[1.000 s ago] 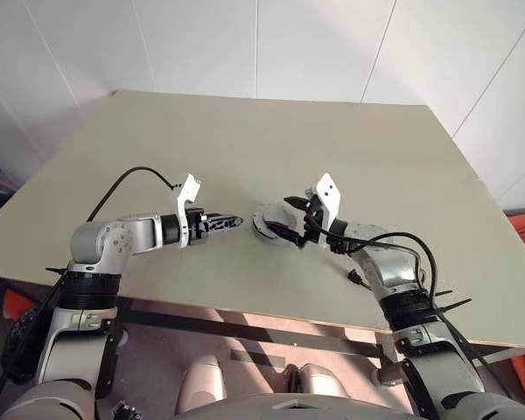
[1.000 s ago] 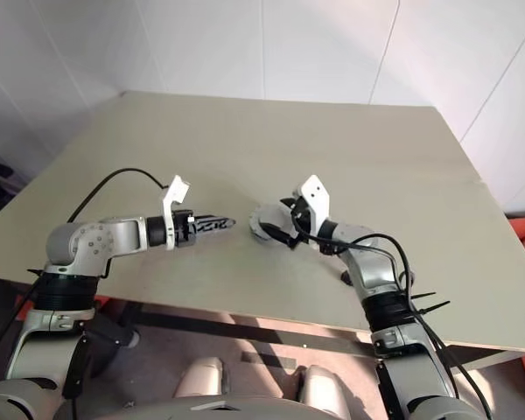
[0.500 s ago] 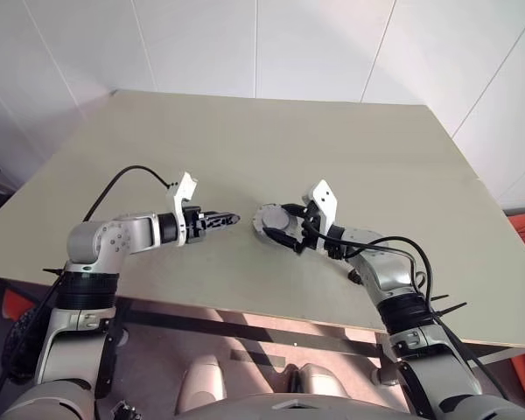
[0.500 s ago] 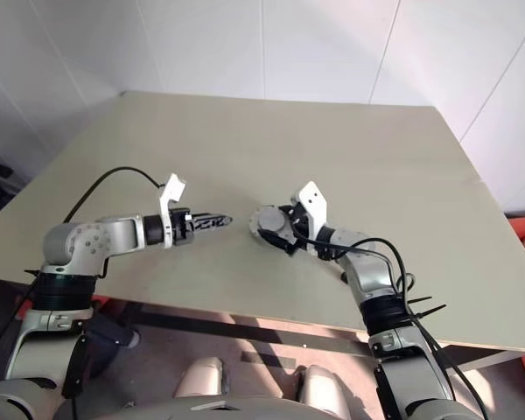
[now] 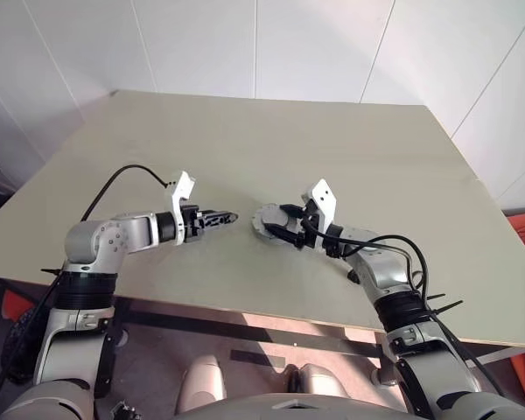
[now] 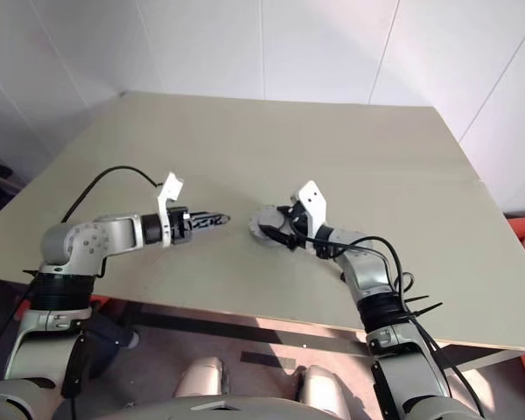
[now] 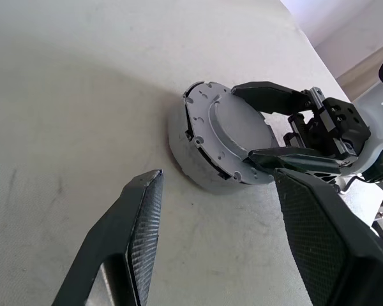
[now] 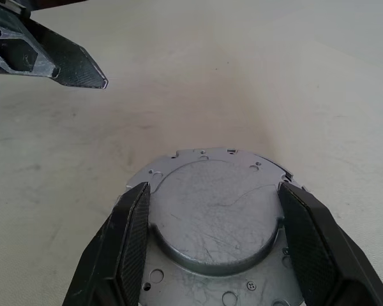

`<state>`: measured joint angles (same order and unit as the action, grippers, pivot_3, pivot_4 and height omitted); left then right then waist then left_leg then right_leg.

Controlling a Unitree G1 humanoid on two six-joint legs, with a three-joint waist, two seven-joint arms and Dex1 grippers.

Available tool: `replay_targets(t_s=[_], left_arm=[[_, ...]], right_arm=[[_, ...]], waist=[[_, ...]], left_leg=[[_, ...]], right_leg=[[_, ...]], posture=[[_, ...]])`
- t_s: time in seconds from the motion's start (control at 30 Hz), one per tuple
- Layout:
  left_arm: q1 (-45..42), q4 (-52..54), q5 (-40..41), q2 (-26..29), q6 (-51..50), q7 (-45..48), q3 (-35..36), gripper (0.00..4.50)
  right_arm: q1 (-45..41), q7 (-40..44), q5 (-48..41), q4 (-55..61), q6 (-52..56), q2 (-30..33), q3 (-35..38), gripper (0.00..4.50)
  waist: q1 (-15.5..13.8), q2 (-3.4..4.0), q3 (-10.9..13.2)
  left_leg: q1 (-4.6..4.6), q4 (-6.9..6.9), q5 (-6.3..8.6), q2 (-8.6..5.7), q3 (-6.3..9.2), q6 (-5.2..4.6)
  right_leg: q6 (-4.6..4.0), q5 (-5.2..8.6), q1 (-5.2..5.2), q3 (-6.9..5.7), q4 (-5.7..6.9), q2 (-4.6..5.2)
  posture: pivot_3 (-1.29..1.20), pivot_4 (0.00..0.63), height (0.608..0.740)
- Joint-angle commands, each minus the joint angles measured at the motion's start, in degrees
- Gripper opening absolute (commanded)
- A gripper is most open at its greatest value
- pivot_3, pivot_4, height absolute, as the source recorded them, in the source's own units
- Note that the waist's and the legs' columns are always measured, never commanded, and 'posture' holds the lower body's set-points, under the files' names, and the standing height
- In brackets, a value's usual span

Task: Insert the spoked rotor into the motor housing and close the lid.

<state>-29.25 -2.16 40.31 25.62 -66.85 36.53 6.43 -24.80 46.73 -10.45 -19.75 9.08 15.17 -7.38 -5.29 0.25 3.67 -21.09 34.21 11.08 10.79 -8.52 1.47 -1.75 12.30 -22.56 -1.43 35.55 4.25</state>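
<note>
The motor housing rests on the table with the lid folded flat on top, plain grey face up. The spoked rotor is hidden. My right gripper reaches over the housing from the right. Its two fingers sit against either side of the lid's raised round centre. My left gripper hovers a short way left of the housing, pointing at it, open and holding nothing. Its fingertips stay apart from the housing.
The beige table stretches wide behind and to both sides of the housing. Its front edge runs close below both arms. White wall panels stand behind the table.
The right gripper's fingers have drawn in from wide open onto the lid's raised centre. The left arm has drawn back slightly to the left, and the housing has kept still.
</note>
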Motion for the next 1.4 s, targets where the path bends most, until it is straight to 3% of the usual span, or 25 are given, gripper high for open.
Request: replay_targets(t_s=[0.03,0.23,0.8,1.4], left_arm=[[-0.98,1.28,0.27,0.66,0.88,0.05,1.17,2.97],[-0.96,1.18,0.3,0.64,0.92,0.07,1.22,2.97],[-1.06,0.94,0.2,1.35,1.03,0.25,1.34,2.97],[-1.48,0.27,0.0,1.69,1.37,0.56,1.12,2.97]], right_arm=[[-1.4,-0.64,0.69,-0.44,-0.74,0.56,0.52,3.08],[-2.75,-1.25,-3.17,1.5,2.18,-0.48,3.42,3.08],[-1.78,-3.95,-0.8,-0.43,-0.43,-0.59,2.79,3.08],[2.1,0.48,-3.02,4.99,1.71,1.72,2.49,3.08]], waist=[[0.0,0.0,0.0],[0.0,0.01,0.01],[-0.06,0.0,0.01],[-0.11,0.0,0.01]], left_leg=[[0.0,0.0,0.0,0.0,0.0,0.0],[-0.05,-0.01,0.0,0.0,0.0,0.0],[-0.16,-0.12,0.01,-0.01,-0.02,-0.01],[-0.27,-0.32,0.02,-0.01,-0.05,-0.02]], right_leg=[[0.0,0.0,0.0,0.0,0.0,0.0],[0.0,0.0,-0.05,0.0,-0.01,0.0],[0.0,0.0,-0.14,0.0,-0.14,0.0],[-0.01,-0.01,-0.09,-0.06,-0.61,0.0]], posture=[[0.0,0.0,0.74],[0.0,0.0,0.74],[0.0,0.0,0.74],[0.0,0.0,0.74]])
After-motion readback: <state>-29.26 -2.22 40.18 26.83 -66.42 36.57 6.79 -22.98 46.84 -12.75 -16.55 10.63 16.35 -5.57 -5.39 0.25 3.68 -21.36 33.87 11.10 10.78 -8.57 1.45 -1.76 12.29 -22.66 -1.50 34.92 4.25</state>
